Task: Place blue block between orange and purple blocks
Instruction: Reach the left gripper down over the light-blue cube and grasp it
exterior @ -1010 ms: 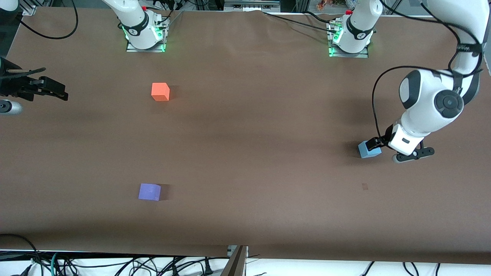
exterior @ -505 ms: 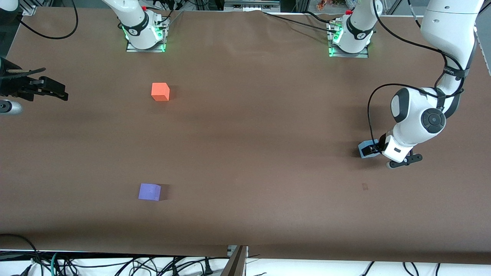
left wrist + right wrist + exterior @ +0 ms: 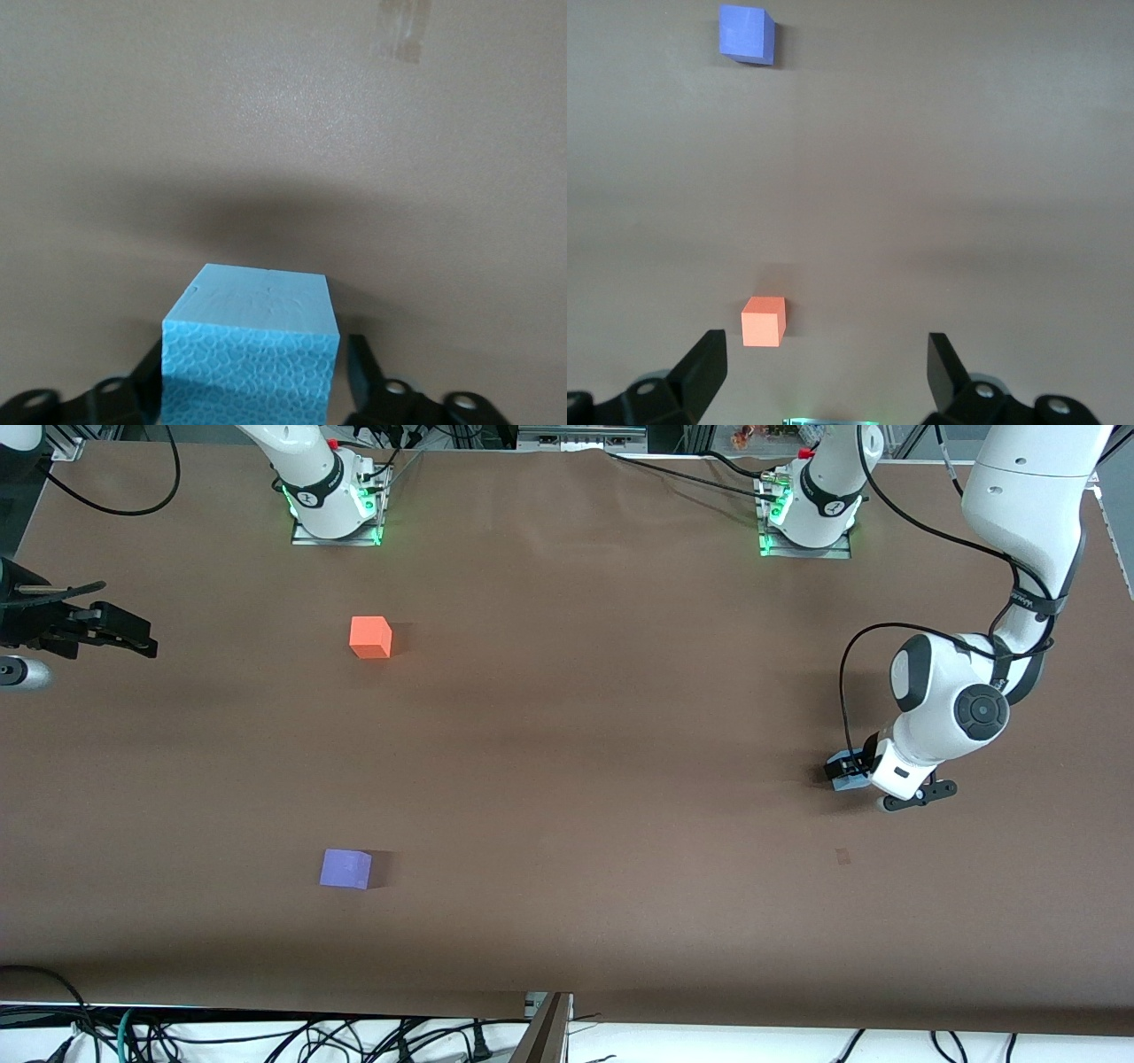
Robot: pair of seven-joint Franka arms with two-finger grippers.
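Sky-blue foam, pebbled on its side face: blue block [image 3: 251, 350] down on the brown table [image 3: 585, 779] toward the left arm's end, sitting between the two fingers [image 3: 363, 367] of the left gripper [image 3: 852, 770]. One finger close along each side of the cube, but cannot tell whether pinching it or just flanking it with a sliver of gap. Dark shadow on the cloth just ahead of the block, and a small faded tape-like mark [image 3: 400, 31] farther out from the left gripper, nearer to the front camera than the block in the front view. Well apart from that claw, toward the right arm's end of the table: orange block [image 3: 370, 638] resting nearer the robot bases, purple block [image 3: 345, 868] resting nearer the front camera, bare cloth between the two. Both cubes flat on the table, neither touched by anything. Right gripper [image 3: 115, 636] parked over the table's edge at the right arm's end, waiting, fingers [image 3: 704, 372] spread wide with nothing between them; from its wrist camera, orange block [image 3: 763, 321] close in front of the claw, purple block [image 3: 747, 34] much farther out.
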